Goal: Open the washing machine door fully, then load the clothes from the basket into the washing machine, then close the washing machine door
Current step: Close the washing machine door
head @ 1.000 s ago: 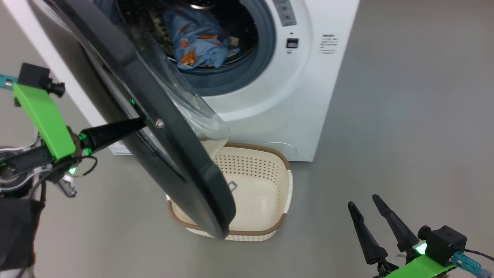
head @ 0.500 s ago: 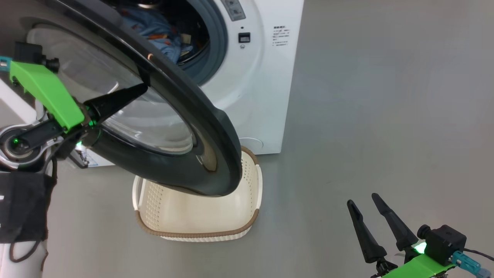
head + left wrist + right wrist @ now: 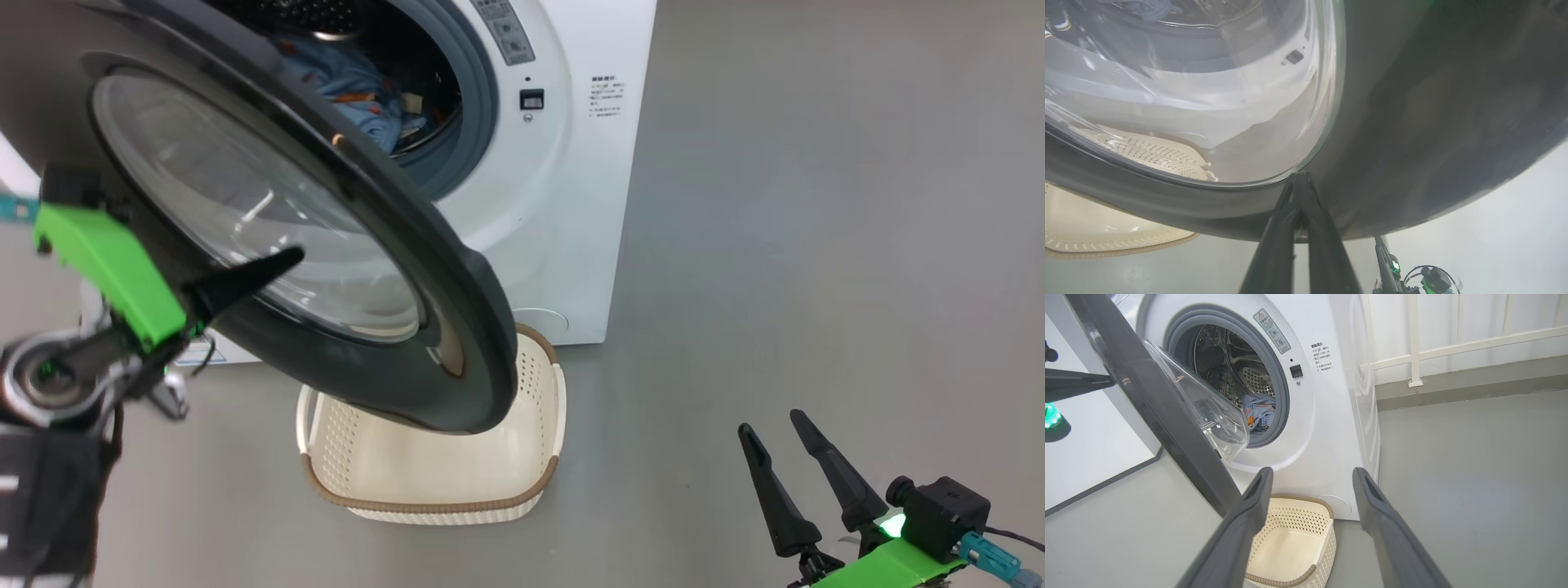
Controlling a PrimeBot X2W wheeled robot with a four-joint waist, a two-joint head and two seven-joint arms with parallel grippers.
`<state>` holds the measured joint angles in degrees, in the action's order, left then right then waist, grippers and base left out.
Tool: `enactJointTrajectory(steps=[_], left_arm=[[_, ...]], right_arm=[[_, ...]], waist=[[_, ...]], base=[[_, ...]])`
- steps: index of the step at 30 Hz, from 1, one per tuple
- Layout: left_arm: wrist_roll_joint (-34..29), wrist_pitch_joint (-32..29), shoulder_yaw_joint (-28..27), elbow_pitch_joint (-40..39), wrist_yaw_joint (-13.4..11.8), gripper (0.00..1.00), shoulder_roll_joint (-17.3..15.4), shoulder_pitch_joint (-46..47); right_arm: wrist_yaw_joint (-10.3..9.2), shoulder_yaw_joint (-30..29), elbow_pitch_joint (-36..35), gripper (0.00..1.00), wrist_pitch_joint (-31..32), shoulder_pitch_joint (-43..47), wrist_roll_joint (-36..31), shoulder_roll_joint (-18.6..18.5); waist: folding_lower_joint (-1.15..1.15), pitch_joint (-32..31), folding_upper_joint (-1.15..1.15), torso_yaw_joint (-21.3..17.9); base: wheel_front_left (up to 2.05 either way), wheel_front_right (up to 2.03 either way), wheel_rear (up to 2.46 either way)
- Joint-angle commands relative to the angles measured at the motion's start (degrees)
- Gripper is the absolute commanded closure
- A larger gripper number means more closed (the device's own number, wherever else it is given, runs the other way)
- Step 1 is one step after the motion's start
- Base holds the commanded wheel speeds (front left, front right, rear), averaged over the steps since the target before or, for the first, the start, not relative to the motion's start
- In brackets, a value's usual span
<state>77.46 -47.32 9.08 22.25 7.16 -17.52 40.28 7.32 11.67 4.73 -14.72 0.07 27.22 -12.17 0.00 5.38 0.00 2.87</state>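
The white washing machine (image 3: 563, 204) stands with its door (image 3: 457, 269) partly swung out, black rim and glass window facing me. My left gripper (image 3: 295, 256) is shut, and its tips (image 3: 1299, 177) rest on the door's outer face where the glass meets the rim. Light-blue clothes (image 3: 347, 77) lie in the steel drum, also visible in the right wrist view (image 3: 1259, 410). Below the door on the floor sits the cream basket (image 3: 424, 508), with nothing showing inside it. My right gripper (image 3: 769, 423) hangs open at the lower right, away from everything, fingers spread (image 3: 1310, 473).
Grey floor (image 3: 816, 245) stretches wide to the right of the machine. A white railing (image 3: 1414, 343) and a low kerb run behind it. A white panel (image 3: 1086, 457) stands to the machine's left, behind the door.
The door has swung round toward the machine's opening, its outer face now turned to me, with my shut left gripper against it. The head camera has shifted. The right gripper stayed put.
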Motion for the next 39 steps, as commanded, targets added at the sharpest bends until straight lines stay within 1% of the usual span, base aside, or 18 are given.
enactJointTrajectory(steps=[1,2,4,5,7,10,12,13,14,15,16,21,24,31,33,39], left_arm=[[0.11,1.1,-1.73,-2.2,0.32,0.98,-3.51,-0.81],[-0.01,1.62,-1.62,-2.6,0.32,0.96,-3.84,-1.96],[-0.25,3.04,-1.52,-3.21,0.32,0.87,-4.38,-4.35],[-0.22,3.7,-1.55,-3.22,0.32,0.81,-4.54,-5.63],[-0.37,4.97,-1.52,-2.98,0.32,0.73,-4.8,-8.03],[-1.47,7.8,-0.98,-3.36,0.32,0.53,-5.2,-11.31],[-2.47,10.37,-0.62,-3.46,0.32,0.18,-5.46,-13.54],[-3.02,11.58,-0.19,-3.58,0.32,0.04,-5.62,-14.73],[-3.56,12.93,0.14,-3.57,0.33,0.0,-5.83,-15.95],[-4.4,14.59,0.41,-3.41,0.33,0.0,-6.2,-17.13],[-4.4,14.59,0.41,-3.41,0.33,0.0,-6.2,-17.13],[-7.4,22.85,1.78,-2.06,0.33,0.0,-7.03,-22.91],[-7.76,27.68,2.56,-1.74,0.33,0.0,-7.07,-26.11],[-8.83,40.59,4.1,-0.8,0.33,0.0,-7.85,-31.62],[-8.43,44.1,4.19,-0.02,0.33,0.0,-7.54,-32.86],[-11.67,55.39,6.9,1.88,0.33,0.0,-8.36,-35.71]], right_arm=[[0.17,0.92,-1.27,0.0,-0.28,-0.04,-0.5,-0.52],[0.17,0.86,-1.27,0.0,-0.28,0.05,-0.47,-0.55],[0.17,0.73,-1.27,0.0,-0.28,0.33,-0.44,-0.63],[0.17,0.71,-1.3,0.0,-0.28,0.46,-0.43,-0.69],[0.17,0.73,-1.29,0.0,-0.28,0.67,-0.42,-0.88],[0.17,0.59,-1.31,0.0,-0.28,0.79,-0.36,-1.2],[0.17,0.49,-1.27,0.0,-0.28,0.82,-0.35,-1.42],[0.17,0.43,-1.26,0.0,-0.28,0.85,-0.33,-1.5],[0.17,0.41,-1.25,0.0,-0.28,0.91,-0.31,-1.58],[0.17,0.42,-1.26,0.0,-0.28,0.97,-0.29,-1.68],[0.17,0.42,-1.26,0.0,-0.28,0.97,-0.29,-1.68],[0.17,0.54,-1.18,0.0,-0.28,1.06,-0.27,-2.23],[0.17,0.61,-1.28,0.0,-0.28,0.97,-0.34,-2.59],[0.17,0.03,-1.31,0.0,-0.28,0.81,-0.48,-3.07],[0.17,-0.15,-1.26,0.0,-0.28,0.9,-0.49,-3.15],[0.17,-0.78,-1.11,0.0,-0.28,1.33,-0.32,-3.18]], waist=[[0.0,-0.47,0.0,0.45],[0.0,-0.57,0.0,0.58],[0.0,-0.91,0.0,0.84],[0.0,-1.0,0.0,0.92],[0.0,-1.13,0.0,1.09],[0.0,-1.02,0.0,1.31],[0.0,-0.95,0.0,1.32],[0.0,-0.95,0.0,1.29],[0.0,-0.95,0.0,1.19],[0.0,-0.92,0.0,1.04],[0.0,-0.92,0.0,1.04],[0.0,-0.84,0.0,-0.5],[0.0,-0.53,0.0,-1.76],[0.0,0.35,0.0,-5.2],[0.0,0.42,0.0,-6.27],[0.0,0.26,0.0,-9.23]], base=[[0.0,0.0,0.0],[0.0,0.0,0.0],[0.0,0.0,0.0],[0.0,0.0,0.0],[0.0,0.0,0.0],[0.0,0.0,0.0],[0.0,0.0,0.0],[0.0,0.0,0.0],[0.0,0.0,0.0],[0.0,0.0,0.0],[0.0,0.0,0.0],[0.0,0.0,0.0],[0.0,0.0,0.0],[0.0,0.0,0.0],[0.0,0.0,0.0],[0.0,0.0,0.0]])
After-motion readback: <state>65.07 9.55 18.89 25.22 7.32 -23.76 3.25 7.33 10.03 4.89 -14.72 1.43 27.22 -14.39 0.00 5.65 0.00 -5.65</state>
